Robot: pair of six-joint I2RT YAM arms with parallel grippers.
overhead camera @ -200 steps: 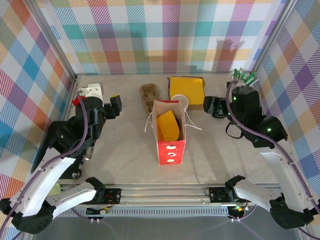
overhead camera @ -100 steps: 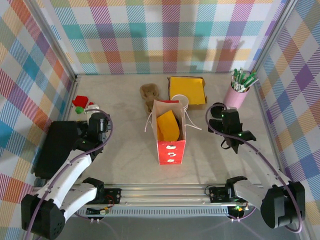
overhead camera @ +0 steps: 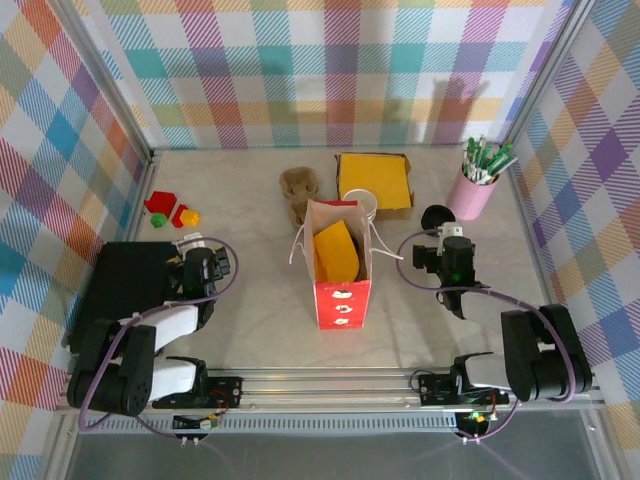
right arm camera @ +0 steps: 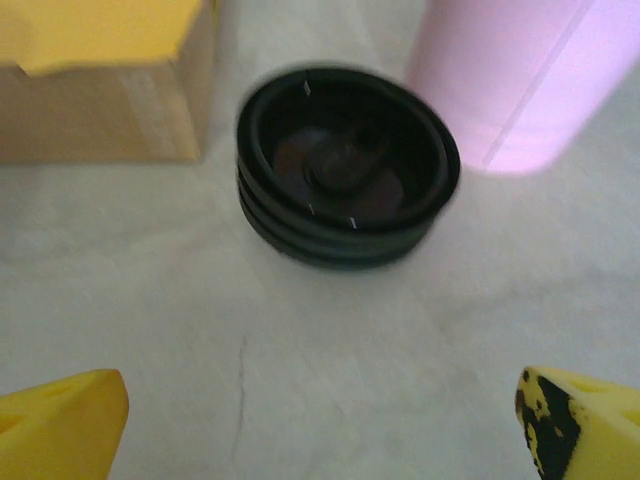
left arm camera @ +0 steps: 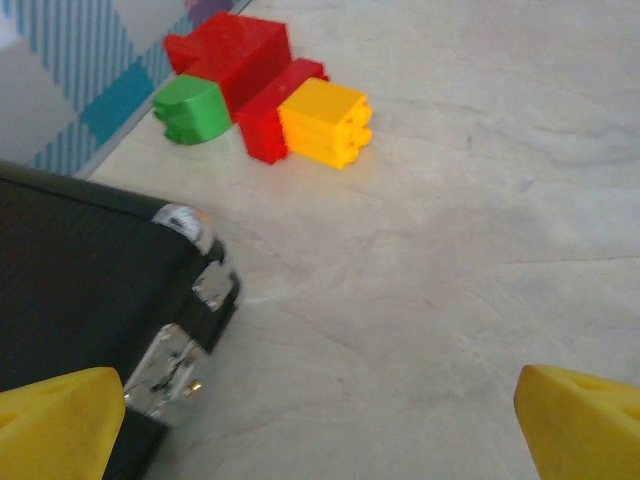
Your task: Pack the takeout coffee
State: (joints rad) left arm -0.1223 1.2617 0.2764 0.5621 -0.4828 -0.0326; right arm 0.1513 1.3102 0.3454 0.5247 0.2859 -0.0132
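A red paper bag (overhead camera: pixel 341 272) stands open at the table's middle with a yellow shape inside. Just behind it a white round cup rim (overhead camera: pixel 362 203) peeks out. Its lower wall is hidden, so I cannot tell whether it is the takeout coffee. My left gripper (overhead camera: pixel 200 258) sits low at the left beside a black case (overhead camera: pixel 120 285). Its yellow fingertips (left arm camera: pixel 60 420) stand wide apart around bare table, so it (left arm camera: pixel 320 430) is open. My right gripper (overhead camera: pixel 445 250) sits low at the right, open (right arm camera: pixel 320 425), and points at a stack of black lids (right arm camera: pixel 345 180).
A brown pulp cup carrier (overhead camera: pixel 297 188) and a yellow-topped box (overhead camera: pixel 375 180) sit behind the bag. A pink pen cup (overhead camera: pixel 476 190) stands at the back right next to the black lids (overhead camera: pixel 437 217). Red, green and yellow bricks (left arm camera: pixel 260 85) lie at the far left.
Both arms have pulled back from the table's middle and folded down towards the near edge. The left gripper has opened a little wider. The bag and the cup have not moved.
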